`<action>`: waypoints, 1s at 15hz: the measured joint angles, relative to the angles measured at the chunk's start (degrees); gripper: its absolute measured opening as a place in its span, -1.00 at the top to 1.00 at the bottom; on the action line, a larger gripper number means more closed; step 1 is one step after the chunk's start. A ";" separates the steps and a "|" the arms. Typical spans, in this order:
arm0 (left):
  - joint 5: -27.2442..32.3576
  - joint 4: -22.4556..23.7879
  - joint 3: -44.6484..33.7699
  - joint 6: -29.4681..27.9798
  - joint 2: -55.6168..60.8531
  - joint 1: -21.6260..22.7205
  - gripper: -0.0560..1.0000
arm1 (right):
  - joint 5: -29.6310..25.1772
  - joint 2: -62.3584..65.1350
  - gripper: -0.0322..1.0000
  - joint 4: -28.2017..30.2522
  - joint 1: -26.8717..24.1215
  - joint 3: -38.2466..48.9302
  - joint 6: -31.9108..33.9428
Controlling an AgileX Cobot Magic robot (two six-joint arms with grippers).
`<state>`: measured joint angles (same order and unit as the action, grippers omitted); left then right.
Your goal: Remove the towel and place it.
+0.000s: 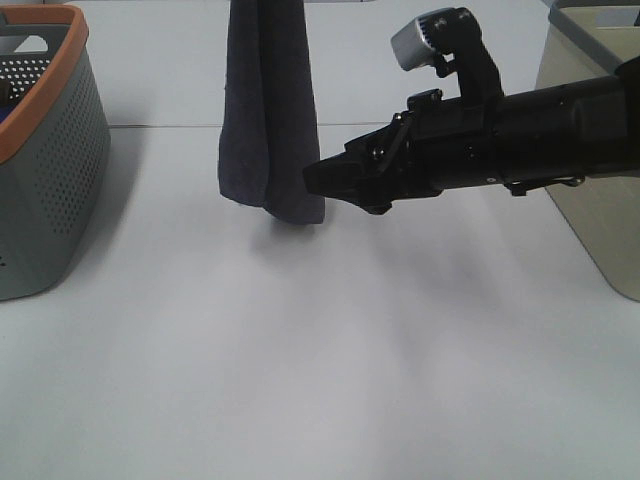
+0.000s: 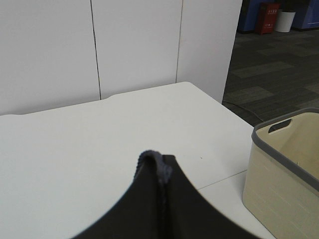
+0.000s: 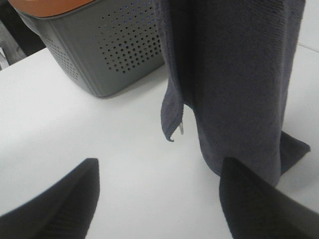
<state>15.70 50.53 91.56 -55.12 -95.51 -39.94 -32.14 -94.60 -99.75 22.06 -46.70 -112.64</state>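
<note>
The dark charcoal towel (image 1: 265, 110) hangs straight down from above the exterior high view's top edge, and its lower end hangs above the white table. In the left wrist view my left gripper (image 2: 159, 167) is shut on the towel's stitched hem (image 2: 155, 162), high over the table. My right gripper (image 1: 314, 182) reaches in from the right at the towel's lower end. It stands open, and in the right wrist view the hanging towel (image 3: 234, 74) is just ahead of the right gripper (image 3: 159, 199), close to one of its fingers (image 3: 259, 204), with nothing held.
A grey perforated basket with an orange rim (image 1: 50, 150) stands at the left edge, also seen as the grey basket (image 3: 109, 50) behind the towel. A beige basket with a grey rim (image 1: 600, 200) stands at the right, the beige basket (image 2: 289, 169) near the table's corner.
</note>
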 joint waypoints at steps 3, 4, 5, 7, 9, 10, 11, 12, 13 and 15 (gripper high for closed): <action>0.00 0.00 0.00 0.06 0.00 0.00 0.89 | 1.09 -5.44 -0.38 -0.06 5.73 -4.35 0.74; 0.00 0.00 0.00 0.06 0.00 0.00 0.89 | 3.15 -6.82 -0.38 -0.06 6.76 -5.84 0.92; 0.00 0.00 0.00 0.06 0.00 0.00 0.89 | 5.50 -8.02 -0.38 -0.06 7.05 -7.33 1.26; 0.00 0.00 0.00 0.06 0.00 0.00 0.89 | 8.02 -9.57 -0.38 -0.06 7.10 -9.22 1.89; 0.00 0.00 0.00 0.06 0.00 0.00 0.89 | 11.86 -10.71 -0.38 -0.11 7.10 -10.20 2.46; 0.00 0.00 0.00 0.06 0.00 0.00 0.89 | 13.18 -10.94 -0.38 -0.11 7.10 -10.26 2.46; 0.00 0.00 0.00 0.06 0.00 0.00 0.89 | 13.35 -10.94 -0.38 -0.11 7.10 -10.26 2.46; 0.00 0.00 0.00 0.06 0.00 0.00 0.89 | 13.46 -10.94 -0.38 -0.11 7.10 -10.49 2.46; 0.00 0.00 0.00 0.06 0.00 0.00 0.89 | 13.58 -10.94 -0.38 -0.11 7.10 -10.54 2.46; 0.00 0.06 0.00 0.06 0.00 0.00 0.89 | 13.46 -11.23 -0.38 -0.11 7.10 -10.60 2.46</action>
<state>15.70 50.59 91.56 -55.06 -95.51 -39.94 -18.68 -105.83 -99.87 29.16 -57.30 -110.18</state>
